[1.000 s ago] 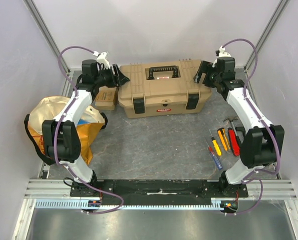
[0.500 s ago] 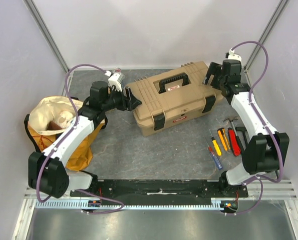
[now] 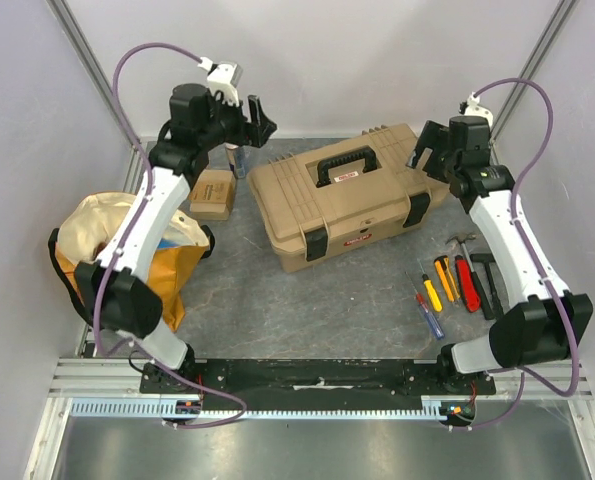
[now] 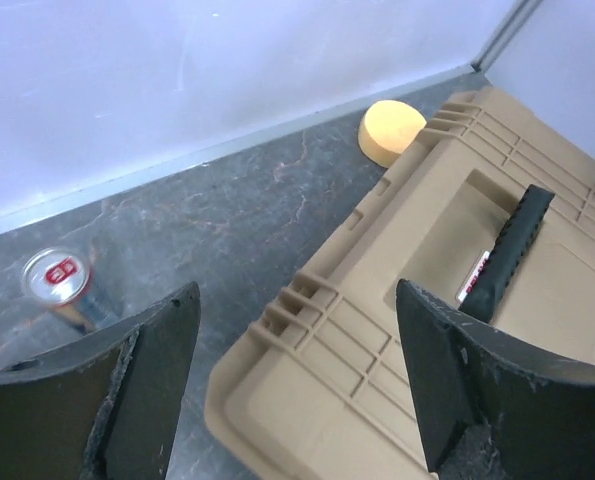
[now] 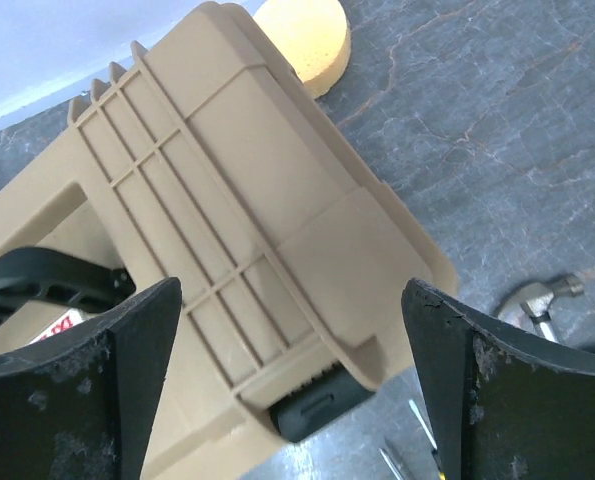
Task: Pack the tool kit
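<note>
The tan toolbox (image 3: 362,205) lies closed and turned at an angle on the mat, with its black handle (image 3: 340,165) flat and both black latches down. My left gripper (image 3: 262,118) is open and empty, raised above the box's back left corner (image 4: 307,400). My right gripper (image 3: 427,150) is open and empty, over the box's right end (image 5: 237,190) and one latch (image 5: 317,405). Yellow (image 3: 432,292), red (image 3: 465,283) and blue (image 3: 432,320) screwdrivers and a hammer (image 3: 464,243) lie on the mat at the right. The inner tray is hidden.
A yellow-cream cloth bag (image 3: 127,240) stands at the left. A small cardboard box (image 3: 212,192) and a drink can (image 4: 55,278) sit beside the toolbox's left end. A yellow sponge (image 4: 392,130) lies behind the toolbox. Walls close in the back and sides.
The toolbox was turned counter-clockwise and pulled nearer. My left gripper then rose and went back from its left end. My right gripper stayed by the right end.
</note>
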